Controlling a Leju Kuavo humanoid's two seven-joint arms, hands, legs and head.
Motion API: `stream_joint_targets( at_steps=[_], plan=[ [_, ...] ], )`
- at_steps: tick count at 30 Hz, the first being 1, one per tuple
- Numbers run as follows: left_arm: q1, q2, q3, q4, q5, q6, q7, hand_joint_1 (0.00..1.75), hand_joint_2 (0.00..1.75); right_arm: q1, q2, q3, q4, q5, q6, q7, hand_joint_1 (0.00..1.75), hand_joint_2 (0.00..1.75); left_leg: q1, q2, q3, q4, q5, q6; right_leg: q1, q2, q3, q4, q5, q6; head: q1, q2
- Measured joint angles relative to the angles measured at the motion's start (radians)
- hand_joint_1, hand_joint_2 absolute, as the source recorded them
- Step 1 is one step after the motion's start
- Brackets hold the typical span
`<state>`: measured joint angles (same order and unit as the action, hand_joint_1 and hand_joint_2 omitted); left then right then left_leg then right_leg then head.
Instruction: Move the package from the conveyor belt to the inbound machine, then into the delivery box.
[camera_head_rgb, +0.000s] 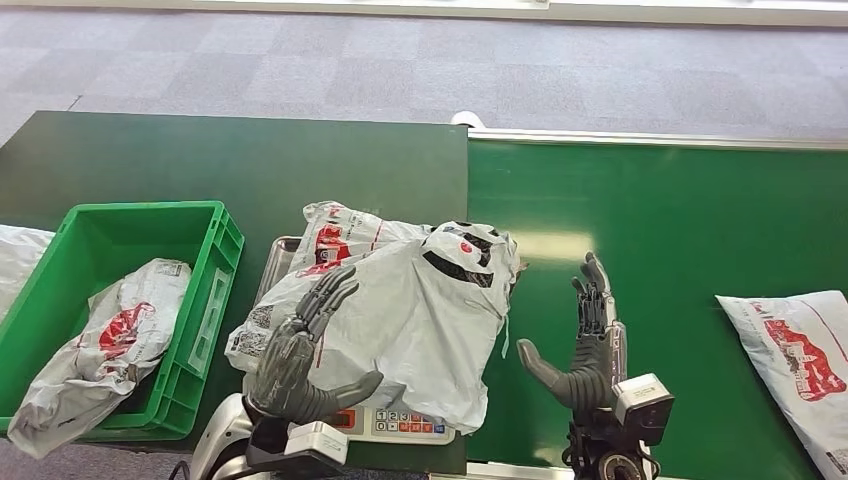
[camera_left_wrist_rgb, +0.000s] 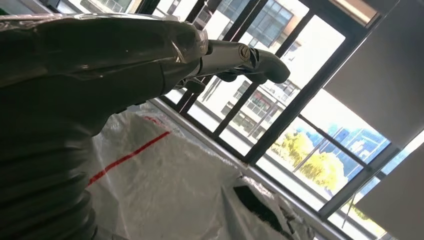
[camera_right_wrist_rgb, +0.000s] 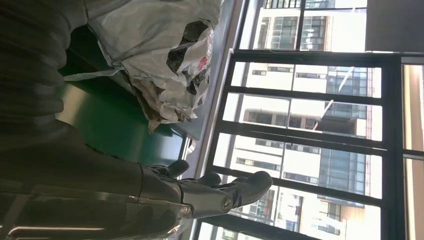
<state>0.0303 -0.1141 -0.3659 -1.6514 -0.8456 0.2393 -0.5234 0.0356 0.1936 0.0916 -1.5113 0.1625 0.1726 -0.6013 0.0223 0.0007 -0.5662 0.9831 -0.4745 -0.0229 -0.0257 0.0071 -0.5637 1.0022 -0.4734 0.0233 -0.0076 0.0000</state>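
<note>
Two spread, empty hands, left (camera_head_rgb: 300, 355) touching package (camera_head_rgb: 400, 310), right (camera_head_rgb: 590, 345) apart over bare belt (camera_head_rgb: 680, 220).

No word or brand name can be read anywhere. The grey package (camera_head_rgb: 400, 320) on the scale (camera_head_rgb: 400, 424) carries red printing and small black code labels near its left edge, all too blurred to make out. The scale's keypad shows rows of buttons with tiny digits, some of them legible. The bag (camera_head_rgb: 105, 340) in the green crate (camera_head_rgb: 215, 290) and the bag (camera_head_rgb: 800, 360) on the conveyor belt (camera_head_rgb: 650, 230) each bear a red logo, unreadable as well.
</note>
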Motion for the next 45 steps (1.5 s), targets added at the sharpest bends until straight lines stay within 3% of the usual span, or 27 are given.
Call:
stream_joint_targets(
  at_steps=[9, 19, 30, 31, 33, 35, 37, 39, 45],
  plan=[
    [-0.031, -0.002, -0.002, 0.119, -0.041, -0.08, 0.165, 0.0, 1.75, 0.01, 0.009, -0.019, -0.03, 0.02, 0.022, 0.001, 0.0, 1.75, 0.0, 0.0, 0.0, 0.0, 0.0, 0.0, 0.0, 0.0, 0.0, 0.0, 0.0, 0.0, 0.0, 0.0],
    [-0.056, -0.005, 0.021, 0.179, -0.085, -0.092, 0.238, 0.0, 1.75, 0.023, 0.016, -0.033, -0.05, 0.027, 0.029, 0.002, 0.0, 1.75, 0.0, 0.0, 0.0, 0.0, 0.0, 0.0, 0.0, 0.0, 0.0, 0.0, 0.0, 0.0, 0.0, 0.0],
    [-0.068, -0.005, 0.031, 0.23, -0.1, -0.144, 0.25, 0.0, 1.75, 0.034, 0.024, -0.042, -0.054, 0.035, 0.046, 0.005, 0.0, 1.75, 0.0, 0.0, 0.0, 0.0, 0.0, 0.0, 0.0, 0.0, 0.0, 0.0, 0.0, 0.0, 0.0, 0.0],
    [-0.069, -0.005, 0.032, 0.233, -0.105, -0.153, 0.253, 0.07, 1.75, 0.034, 0.025, -0.043, -0.054, 0.036, 0.046, 0.006, 0.0, 1.75, 0.0, 0.0, 0.0, 0.0, 0.0, 0.0, 0.0, 0.0, 0.0, 0.0, 0.0, 0.0, 0.0, 0.0],
    [-0.072, -0.007, 0.033, 0.242, -0.116, -0.171, 0.258, 0.62, 1.75, 0.034, 0.025, -0.043, -0.054, 0.037, 0.046, 0.006, 0.0, 1.75, 0.0, 0.0, 0.0, 0.0, 0.0, 0.0, 0.0, 0.0, 0.001, 0.0, 0.0, 0.0, 0.0, 0.0],
    [-0.076, -0.008, 0.033, 0.254, -0.129, -0.187, 0.261, 1.3, 1.75, 0.034, 0.025, -0.044, -0.054, 0.038, 0.046, 0.006, 0.0, 1.75, 0.0, 0.0, 0.0, 0.0, 0.0, 0.0, 0.0, 0.0, 0.001, 0.0, 0.0, 0.0, 0.0, 0.0],
    [-0.08, -0.008, 0.033, 0.268, -0.142, -0.195, 0.262, 1.5, 1.75, 0.034, 0.025, -0.046, -0.054, 0.037, 0.045, 0.006, 0.0, 1.75, 0.0, 0.0, 0.001, 0.0, 0.0, 0.0, 0.0, 0.0, 0.001, 0.0, 0.0, 0.0, 0.0, 0.0],
    [-0.086, -0.008, 0.033, 0.281, -0.15, -0.195, 0.262, 1.5, 1.75, 0.034, 0.025, -0.048, -0.054, 0.036, 0.044, 0.004, 0.0, 1.75, 0.0, 0.0, 0.001, 0.0, 0.0, 0.0, 0.0, 0.0, 0.002, 0.0, 0.0, 0.0, 0.0, 0.0],
    [-0.098, -0.008, 0.03, 0.305, -0.161, -0.19, 0.254, 1.72, 1.75, 0.034, 0.025, -0.052, -0.054, 0.035, 0.044, 0.002, 0.0, 1.75, 0.0, -0.001, 0.004, 0.0, 0.0, 0.0, 0.0, -0.001, 0.005, 0.0, 0.0, 0.0, 0.0, 0.0]
  ],
)
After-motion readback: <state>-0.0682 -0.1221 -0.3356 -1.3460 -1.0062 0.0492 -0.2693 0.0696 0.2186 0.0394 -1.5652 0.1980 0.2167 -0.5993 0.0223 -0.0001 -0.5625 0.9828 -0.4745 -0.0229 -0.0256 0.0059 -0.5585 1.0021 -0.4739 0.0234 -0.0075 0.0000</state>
